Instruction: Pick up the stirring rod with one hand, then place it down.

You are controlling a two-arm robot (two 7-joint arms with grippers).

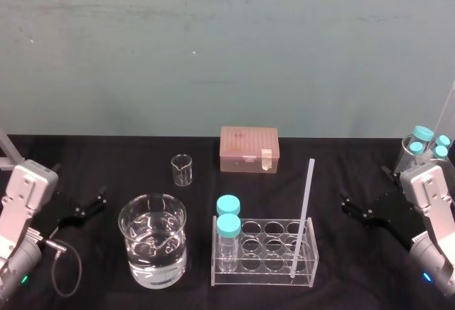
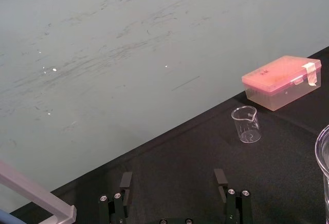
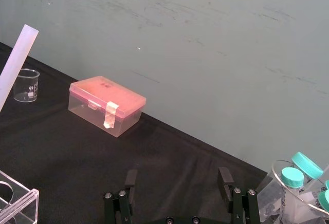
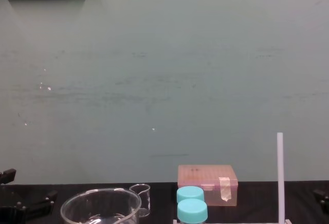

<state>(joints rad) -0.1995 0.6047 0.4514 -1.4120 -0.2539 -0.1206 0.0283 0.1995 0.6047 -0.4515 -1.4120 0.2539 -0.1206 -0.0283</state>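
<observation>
Stirring rod (image 1: 303, 214) stands upright in the front-right corner hole of the clear rack (image 1: 263, 279). Its top end is well above the rack, and nothing grips it.

Right gripper (image 1: 350, 208) is the nearer one. We see it low over the black table (image 1: 106, 161), to the rack's right and apart from it. The jaws are spread wide w/ nothing between them, which the right wrist view confirms. Just behind that arm, at the table's right edge, is a clear container (image 1: 411, 146) holding blue-capped tubes.

Left gripper (image 1: 96, 203) sits on the far left side, also low. It too is wide open and empty, well apart from the rod.

Btwn the two, going left from the rod:
- Two blue-capped jars (image 1: 228, 214) stand in the rack's left end, one in front of the other.
- A big beaker (image 1: 153, 249) w/ water is just beside the rack.
- Behind them is a small empty beaker (image 1: 182, 169).
- A pink lidded box (image 1: 249, 150) is near the wall.
</observation>
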